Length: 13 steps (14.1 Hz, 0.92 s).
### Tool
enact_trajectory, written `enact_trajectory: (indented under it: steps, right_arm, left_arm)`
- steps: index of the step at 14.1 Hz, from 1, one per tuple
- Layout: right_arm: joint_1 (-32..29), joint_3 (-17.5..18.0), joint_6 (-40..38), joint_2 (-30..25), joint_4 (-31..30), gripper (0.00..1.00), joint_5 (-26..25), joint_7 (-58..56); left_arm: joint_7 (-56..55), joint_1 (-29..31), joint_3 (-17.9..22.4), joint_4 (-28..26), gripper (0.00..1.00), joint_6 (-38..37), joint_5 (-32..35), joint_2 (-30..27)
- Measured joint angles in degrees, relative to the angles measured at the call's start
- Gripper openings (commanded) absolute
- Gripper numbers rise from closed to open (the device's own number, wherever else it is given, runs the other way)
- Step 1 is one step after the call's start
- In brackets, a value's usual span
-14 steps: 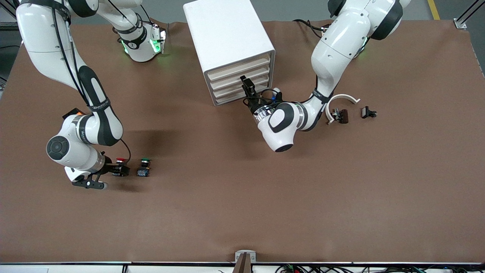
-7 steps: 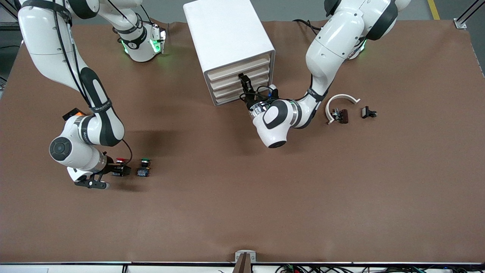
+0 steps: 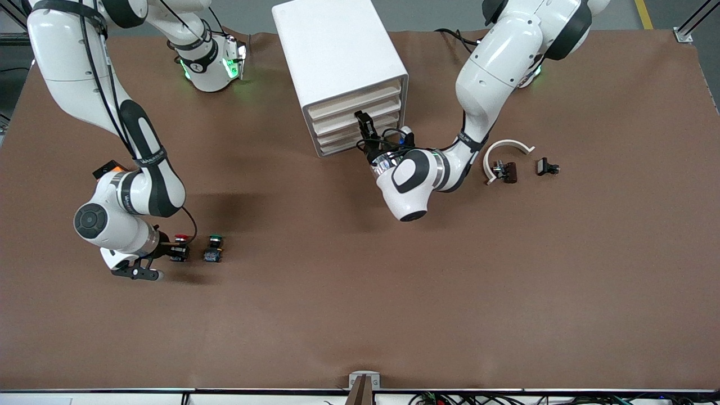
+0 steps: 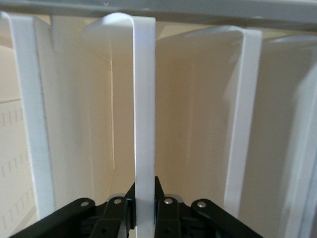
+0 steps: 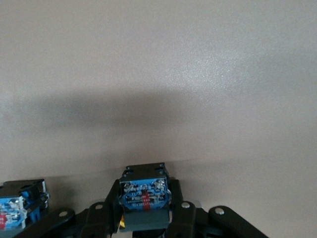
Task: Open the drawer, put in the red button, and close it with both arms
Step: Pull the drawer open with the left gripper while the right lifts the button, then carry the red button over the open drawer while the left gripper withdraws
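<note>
The white cabinet (image 3: 337, 50) stands at the robots' end of the table, its four beige drawer fronts (image 3: 360, 107) all shut. My left gripper (image 3: 363, 119) is at the middle of that stack. In the left wrist view it (image 4: 144, 186) is shut on one drawer's thin white lip (image 4: 144, 99); I cannot tell which drawer. The red button (image 3: 180, 243) sits on the table toward the right arm's end. My right gripper (image 3: 175, 253) is shut on its blue base block (image 5: 143, 193), low at the table.
A green-capped switch (image 3: 214, 247) stands just beside the red one; its base (image 5: 17, 210) shows in the right wrist view. Toward the left arm's end lie a white curved piece (image 3: 509, 147) and two small dark parts (image 3: 506, 171) (image 3: 547, 166).
Both grippers have closed: the right on the red button's base, the left on the drawer lip. The left arm shifted slightly toward the cabinet.
</note>
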Motion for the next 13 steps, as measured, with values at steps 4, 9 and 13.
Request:
enact_trajectory:
  steps: [4,9,13]
  right_arm:
    - [-0.01,-0.18,-7.95,-0.23,4.95,0.0,0.0,0.04]
    - [-0.03,-0.53,-25.01,-2.09,16.19,0.0,0.0,3.69]
    - [2.47,0.0,-33.81,-7.41,17.35,0.0,0.01,18.62]
  left_arm:
    - [0.31,3.34,0.55,1.7,0.06,-0.05,0.55,0.07]
    - [0.73,7.22,0.68,5.36,0.14,2.22,0.72,0.77]
    - [2.73,9.11,0.7,7.03,0.73,5.38,0.64,0.93]
